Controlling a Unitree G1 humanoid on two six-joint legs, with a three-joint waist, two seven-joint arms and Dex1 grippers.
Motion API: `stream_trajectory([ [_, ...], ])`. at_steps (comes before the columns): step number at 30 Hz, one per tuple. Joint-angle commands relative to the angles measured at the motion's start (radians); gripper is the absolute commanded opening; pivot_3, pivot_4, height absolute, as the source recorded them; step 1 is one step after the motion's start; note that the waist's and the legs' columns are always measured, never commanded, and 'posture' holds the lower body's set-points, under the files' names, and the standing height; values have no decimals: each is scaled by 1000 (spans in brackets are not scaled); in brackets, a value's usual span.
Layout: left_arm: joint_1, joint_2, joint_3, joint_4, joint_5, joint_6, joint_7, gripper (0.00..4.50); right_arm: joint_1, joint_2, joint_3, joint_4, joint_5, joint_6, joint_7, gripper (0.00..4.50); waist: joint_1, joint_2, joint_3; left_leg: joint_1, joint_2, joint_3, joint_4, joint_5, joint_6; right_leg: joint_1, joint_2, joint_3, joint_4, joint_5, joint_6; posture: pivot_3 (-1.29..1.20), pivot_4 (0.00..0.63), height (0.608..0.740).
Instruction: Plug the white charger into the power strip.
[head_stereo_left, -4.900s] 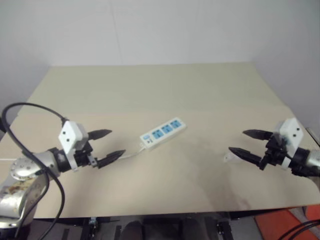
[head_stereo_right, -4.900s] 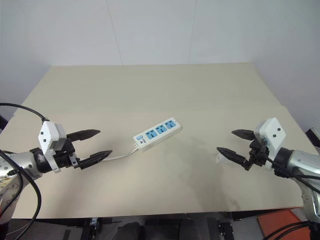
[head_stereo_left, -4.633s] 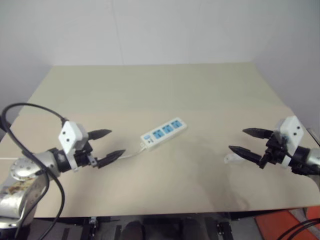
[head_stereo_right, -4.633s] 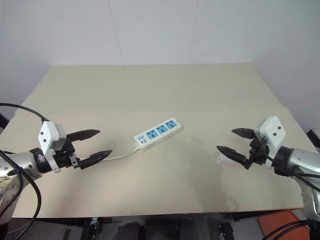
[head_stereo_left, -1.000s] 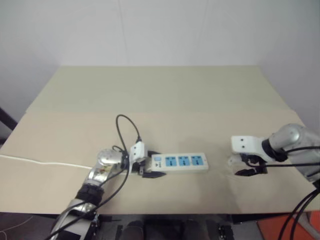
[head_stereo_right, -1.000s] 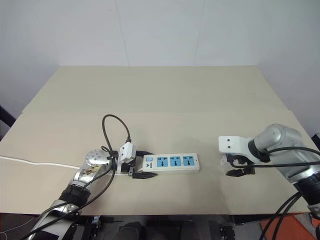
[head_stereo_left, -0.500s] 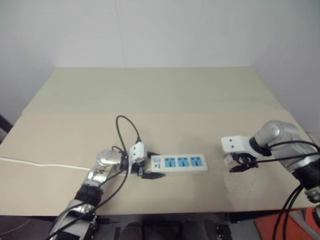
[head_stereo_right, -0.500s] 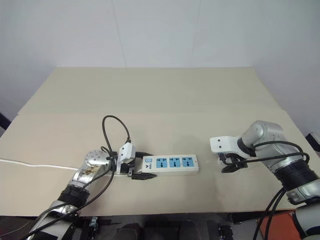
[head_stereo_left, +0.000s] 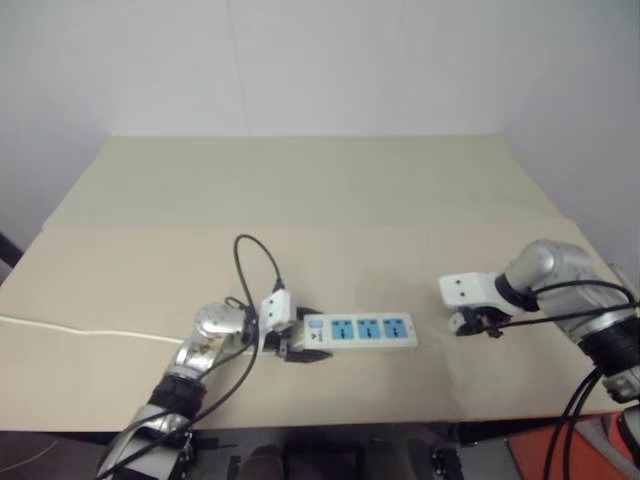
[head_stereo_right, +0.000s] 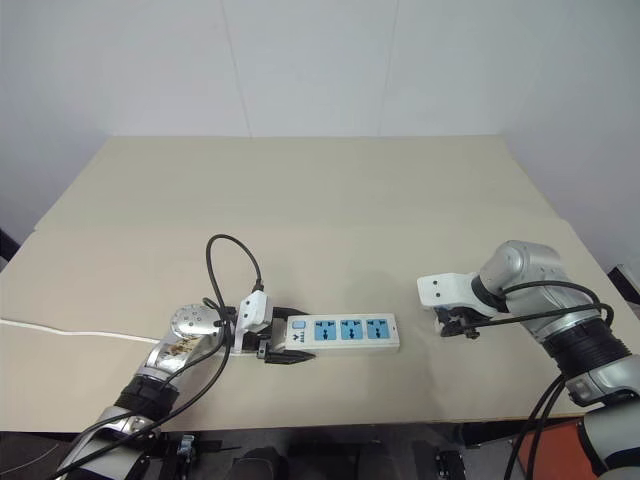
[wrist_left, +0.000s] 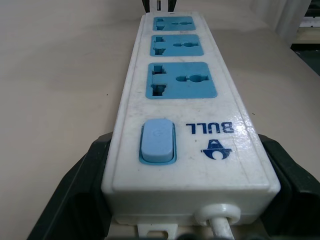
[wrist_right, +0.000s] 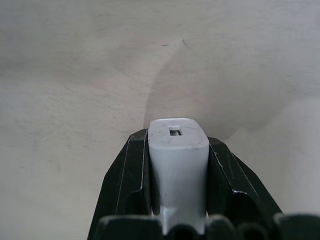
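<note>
Plain beige worktop (head_stereo_right: 330, 190), white wall behind. Left end effector (head_stereo_right: 283, 334) clamps the switch end of the long white plastic power strip (head_stereo_right: 342, 331); right end effector (head_stereo_right: 461, 327) pinches the small white rounded charger (wrist_right: 178, 162), well apart from the strip. Grabbing's done, plugging in isn't.

Left arm: a silver metal forearm segment, scuffed and mottled, joined to a ribbed black section nearer the body; a black cable loops up in an arc above the wrist. Left hand (head_stereo_right: 278, 335): small white box-shaped housing bearing two black pointed fingers (wrist_left: 75, 190). Right arm: smooth rounded silver-grey casing ending in a ribbed black collar, with thin black cables running along it. Right hand (head_stereo_right: 460, 328): white rectangular housing with two small dark dots; black faceted fingers (wrist_right: 131, 175).
</note>
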Motion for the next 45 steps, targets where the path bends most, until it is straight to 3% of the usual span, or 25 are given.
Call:
stream_trajectory([
  [1,16,-16,-33,18,20,-5,11,3319,-123,52,-132,-5,86,123,-30,1153,0,3,2,0,0,0,0,0,0,-1,0,0,0,0,0,0,150,740],
  [7,21,-20,-33,27,25,-30,25,3319,-193,218,-382,-72,354,314,-143,1153,12,10,4,-1,0,-2,-3,0,0,-2,0,-1,0,0,0,0,150,740],
  [14,24,-11,-30,32,16,-27,32,3319,58,417,-541,-361,576,391,-341,1153,18,10,3,-4,0,-1,-4,0,0,-4,-1,-1,0,0,0,0,150,740],
  [20,21,-5,-29,34,13,-24,29,3319,235,518,-524,-472,626,335,-460,1153,9,11,4,-2,0,-1,-4,0,0,-3,0,-1,-1,0,0,0,150,740],
  [23,20,2,-26,29,10,-12,28,3319,292,566,-525,-423,666,187,-404,1153,5,11,4,-2,0,-1,-4,0,0,-2,0,-1,-1,0,0,0,150,740],
  [31,31,17,-12,-1,2,20,42,3319,346,659,-430,-322,651,41,-410,1153,-2,11,4,0,1,-1,-4,0,0,-2,1,-1,0,0,0,0,150,740],
  [45,67,47,-10,-31,9,33,55,3319,353,640,-305,-225,622,-84,-332,1153,-8,11,4,0,1,-1,-5,0,0,-2,2,0,0,0,0,0,150,740],
])
